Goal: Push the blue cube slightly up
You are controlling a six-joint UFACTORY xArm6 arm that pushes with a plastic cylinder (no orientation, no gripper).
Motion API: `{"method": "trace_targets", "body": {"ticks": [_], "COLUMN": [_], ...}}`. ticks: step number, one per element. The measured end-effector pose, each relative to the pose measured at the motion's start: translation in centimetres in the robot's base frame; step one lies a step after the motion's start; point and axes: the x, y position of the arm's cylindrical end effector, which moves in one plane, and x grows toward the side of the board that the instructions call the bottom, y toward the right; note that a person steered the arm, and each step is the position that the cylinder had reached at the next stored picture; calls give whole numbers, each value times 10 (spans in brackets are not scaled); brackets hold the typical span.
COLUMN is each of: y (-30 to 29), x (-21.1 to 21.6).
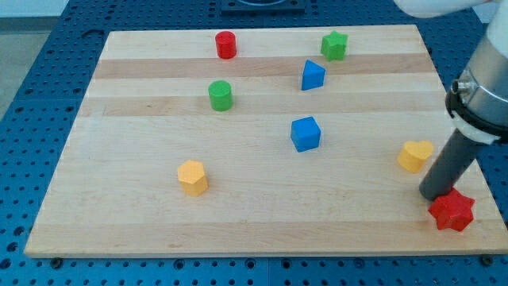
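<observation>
Rested near the board's [159,230] bottom-right corner: my tip [433,195], a bare rod grasping nothing, just beside the red star block [452,211], below the yellow heart-like block [415,156]. Sat mid-board, well apart: blue cube [305,133]. Upper arm cut off at right edge.

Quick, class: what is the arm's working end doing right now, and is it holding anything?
My tip: a bare rod holding nothing, beside the red star block, far right of the blue cube.
</observation>
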Motion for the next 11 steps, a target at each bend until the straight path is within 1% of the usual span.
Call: {"method": "trace_targets", "body": {"ticks": [2, 3, 4, 6, 8, 11], "y": [-7, -13, -38, -47, -72, -87], "x": [16, 16, 16, 16, 10, -3]}}
